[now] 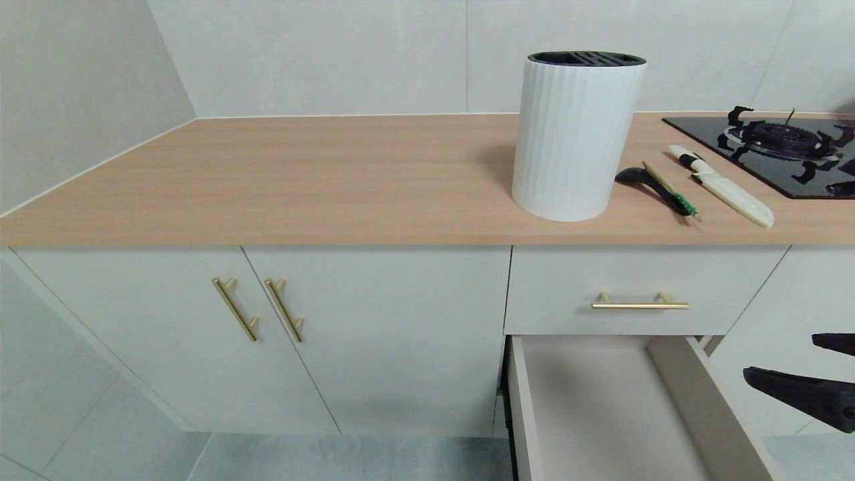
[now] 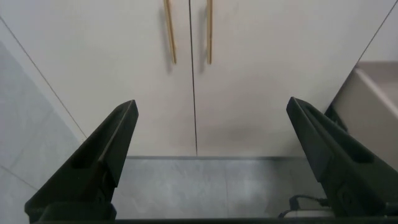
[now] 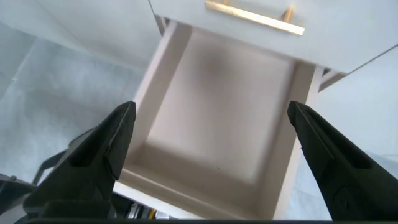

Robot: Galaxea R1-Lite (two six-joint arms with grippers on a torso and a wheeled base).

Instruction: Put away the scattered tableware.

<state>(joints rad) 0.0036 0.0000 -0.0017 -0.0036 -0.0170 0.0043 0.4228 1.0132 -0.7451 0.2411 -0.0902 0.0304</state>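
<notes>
No piece of tableware is grasped yet, so the task is judged to be at its beginning. The lower drawer [image 1: 524, 414] is pulled open at the lower right of the frame. On the table [image 1: 300, 180], in the right part of the frame, a black spoon [image 1: 631, 177], chopsticks [image 1: 660, 178] and a white knife [image 1: 725, 188] are laid close together between the white ribbed holder [image 1: 574, 140] and the gas hob [image 1: 775, 143]. The chopsticks appear to lie against the spoon's handle, so a careful grasp is probably needed. As the next move, an arm must be raised to the table and closed on one piece. The right end effector [image 1: 825, 371] is held at the right edge of the frame, beside the drawer and lower than the table, released wide with nothing in it. The left end effector [image 2: 211, 106] is pointed at the cabinet doors [image 2: 267, 81], also released and holding nothing
</notes>
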